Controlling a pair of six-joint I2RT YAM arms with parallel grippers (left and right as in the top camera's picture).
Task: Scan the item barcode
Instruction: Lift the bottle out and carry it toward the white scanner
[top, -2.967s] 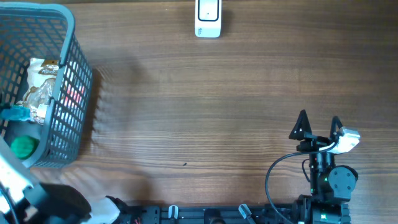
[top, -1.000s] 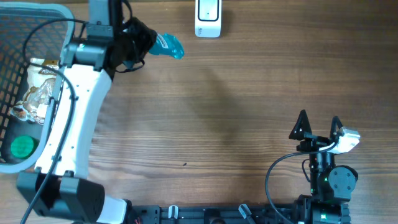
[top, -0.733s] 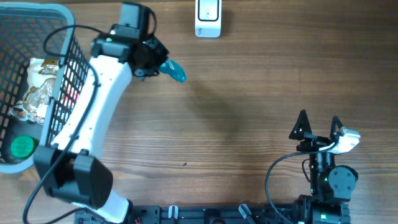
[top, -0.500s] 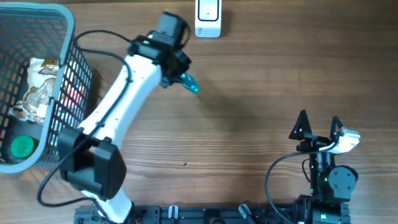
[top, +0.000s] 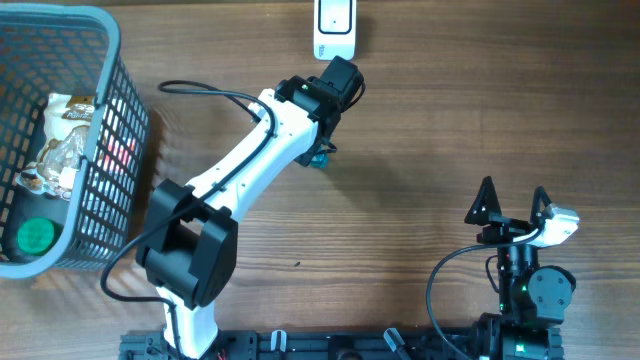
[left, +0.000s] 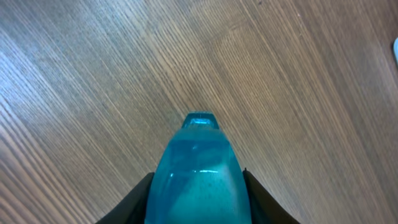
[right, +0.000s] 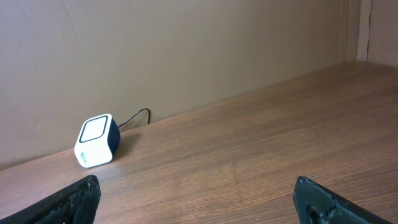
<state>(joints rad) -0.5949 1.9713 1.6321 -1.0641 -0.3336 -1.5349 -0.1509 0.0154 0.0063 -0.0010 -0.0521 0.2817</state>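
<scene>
While the left fingers (top: 322, 148) hang over the bench (top: 420, 130) in the overhead view, nearly all of the teal bottle (top: 320, 160) is tucked under the arm. Only a sliver of teal peeks out below them. The scanner (top: 334, 25) sits a little beyond the fingers, apart from the bottle, and the basket (top: 112, 60) is well apart from them. Across the bench, the right fingers (top: 487, 196) are spread as wide as they go, with nothing between them.

Left wrist view now: both fingers (left: 138, 200) press the bottle's flanks, closed on it, so the bottle (left: 198, 158) sits right between them. Its long axis runs straight out past the fingertips, narrow end leading, aimed down at the wood grain. No barcode shows on this face, so I cannot tell which side carries it.

That's the danger, I'd say. The body looks smooth and rounded and the hold is on its wide end, so a quick wrist turn toward the scanner could let it slide out nose-first onto the bench. Equally, the label could end up facing away from the window, and the pass reads nothing.

Right wrist view: the scanner (right: 96, 142) stands far ahead of the right fingers (right: 78, 198) and off to their left, with its pale window tilted up. No bottle is in sight there.
</scene>
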